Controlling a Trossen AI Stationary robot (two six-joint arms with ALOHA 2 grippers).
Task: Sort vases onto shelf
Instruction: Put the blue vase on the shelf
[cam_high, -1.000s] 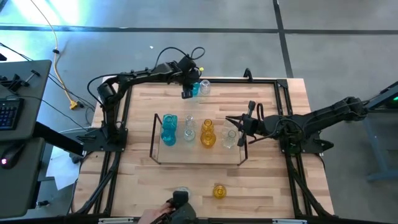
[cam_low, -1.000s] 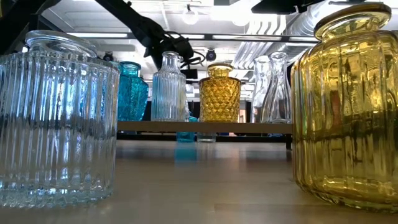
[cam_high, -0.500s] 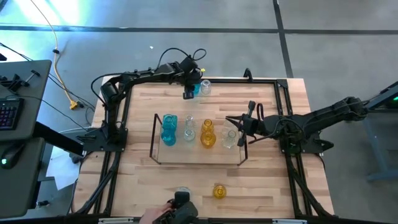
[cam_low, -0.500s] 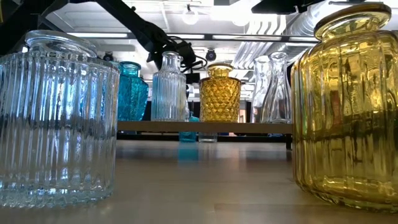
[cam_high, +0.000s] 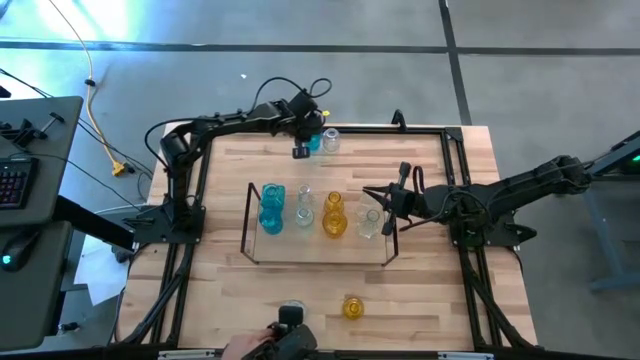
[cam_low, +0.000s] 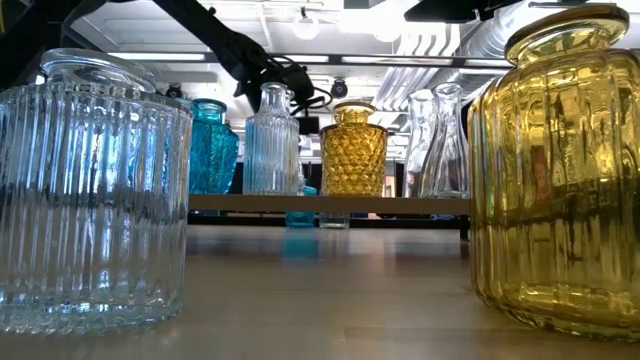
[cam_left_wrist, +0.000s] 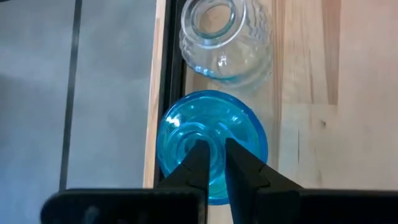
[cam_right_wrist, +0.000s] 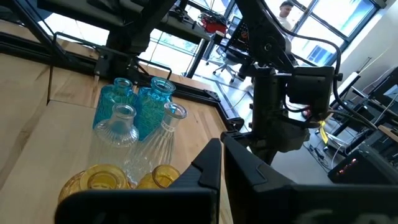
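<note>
A small blue vase (cam_left_wrist: 186, 124) stands on its base at the table's far edge (cam_high: 314, 143), with a clear vase (cam_left_wrist: 224, 37) close beside it. My left gripper (cam_left_wrist: 216, 152) reaches down onto the blue vase's top and is shut on it; in the high view my left gripper (cam_high: 303, 148) shows at that same far edge. The shelf (cam_high: 250, 225) in mid-table carries two blue, two clear and two amber vases. My right gripper (cam_high: 368, 192) hovers shut over the shelf's right end, holding nothing. My left gripper pinches the blue vase at the rim of its mouth (cam_left_wrist: 214, 138). One finger (cam_left_wrist: 199, 155) seems to be inside the mouth and the other (cam_left_wrist: 235, 158) outside the neck. The fingers come steeply from above. The vase stands upright on the table.
A clear vase (cam_low: 95, 190) and an amber vase (cam_low: 555, 170) stand near the table's front edge. A black frame (cam_high: 440, 131) borders the table, running right behind the blue vase. A person's hand (cam_high: 245, 348) shows at the near edge. Bare wood lies between the shelf and the far edge.
</note>
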